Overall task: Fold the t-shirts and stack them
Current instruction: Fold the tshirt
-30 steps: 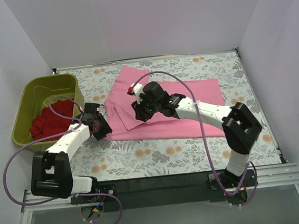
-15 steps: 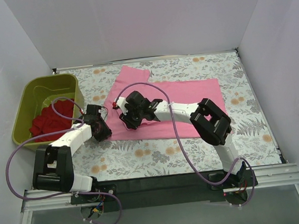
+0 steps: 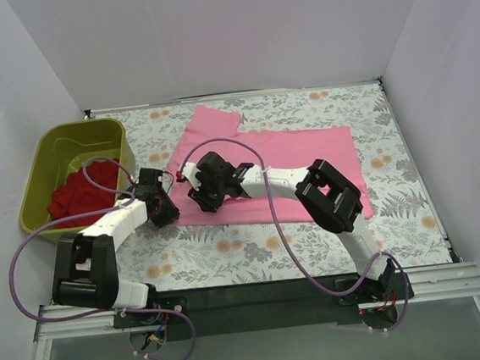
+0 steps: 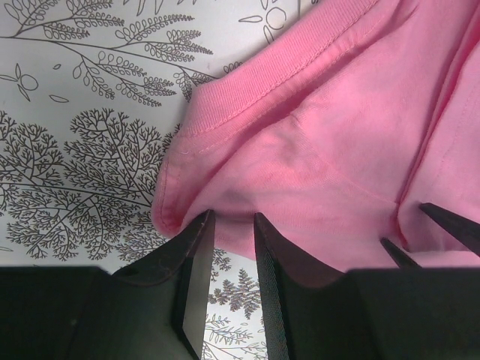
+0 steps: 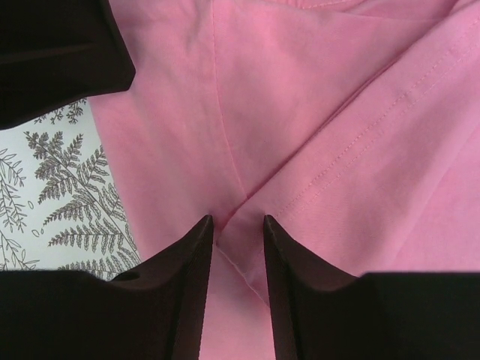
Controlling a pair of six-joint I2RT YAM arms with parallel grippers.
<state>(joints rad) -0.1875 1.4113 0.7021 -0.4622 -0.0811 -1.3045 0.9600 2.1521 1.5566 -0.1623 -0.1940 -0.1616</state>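
Note:
The pink t-shirt (image 3: 307, 165) lies spread across the middle of the floral table. My left gripper (image 3: 163, 209) is at the shirt's near left edge, its jaws nearly closed but still apart over the pink cloth (image 4: 322, 135) at the fingertips (image 4: 202, 225). My right gripper (image 3: 200, 192) is just to its right, low on the shirt, its jaws narrowed on a raised fold of pink cloth (image 5: 337, 112). The red t-shirt (image 3: 75, 194) lies crumpled in the olive tub (image 3: 38, 165).
The tub stands at the table's left edge, close to my left arm. White walls close in the table at the back and on both sides. My two grippers are almost touching; a dark part of the other gripper (image 5: 60, 52) shows in the right wrist view.
My right gripper has moved left across the pink shirt, from its middle to next to my left gripper. My left gripper has hardly moved.

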